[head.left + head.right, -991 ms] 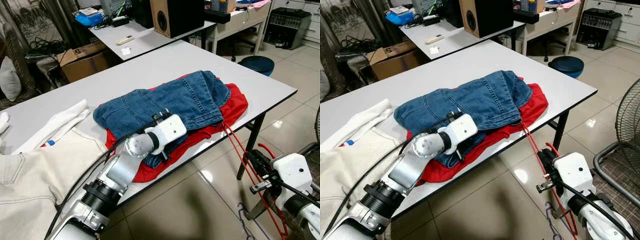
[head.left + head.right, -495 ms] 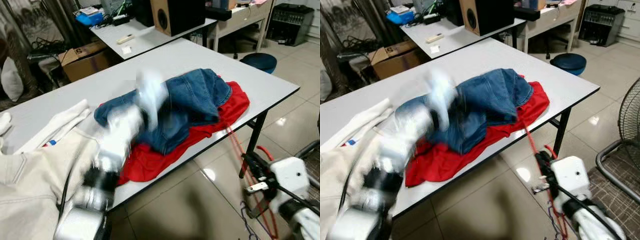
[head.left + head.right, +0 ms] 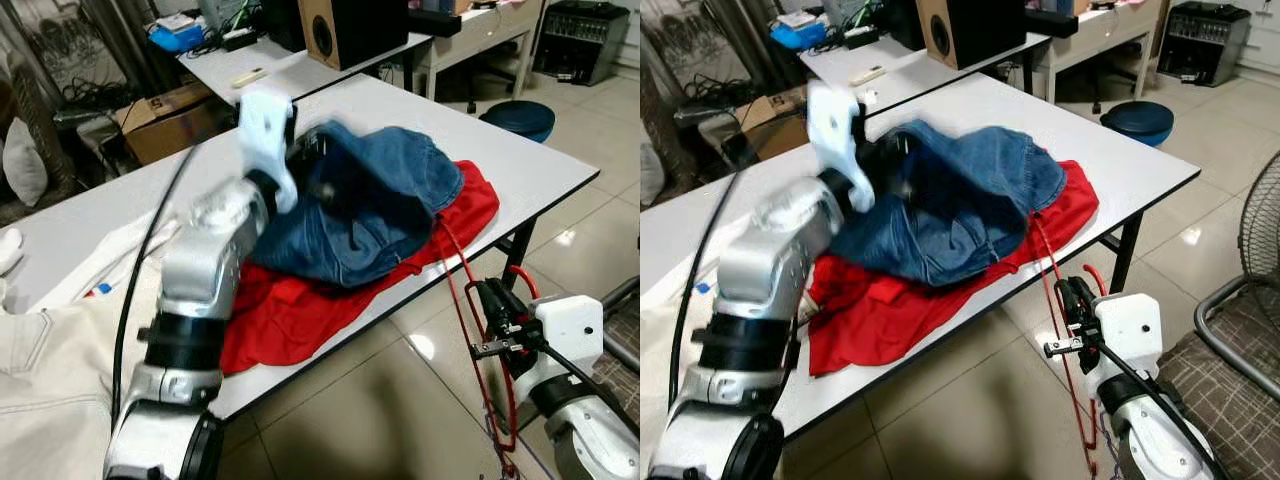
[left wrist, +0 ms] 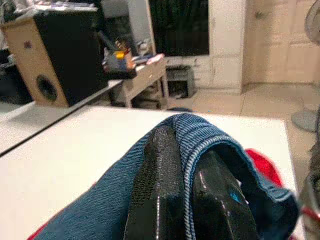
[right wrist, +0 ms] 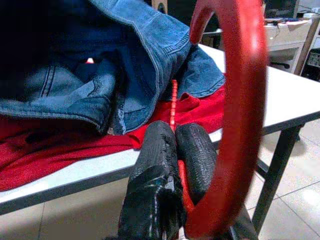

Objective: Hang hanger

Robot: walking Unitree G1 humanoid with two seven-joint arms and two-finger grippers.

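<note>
White table (image 3: 560, 170): left gripper (image 4: 192, 200) pinches denim jacket (image 3: 385, 205), right gripper (image 5: 172, 150) (wrist view) clamps red hanger (image 5: 245, 100).

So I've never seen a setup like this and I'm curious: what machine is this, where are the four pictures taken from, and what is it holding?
It is a humanoid robot with two silver arms. Two pictures come from cameras in its head, looking down at a white table. The other two come from its wrists, looking along each gripper's black fingers. The left gripper pinches the edge of a blue denim garment, raised over a red garment. The right gripper, beside the table, is shut on a red hanger.
</note>
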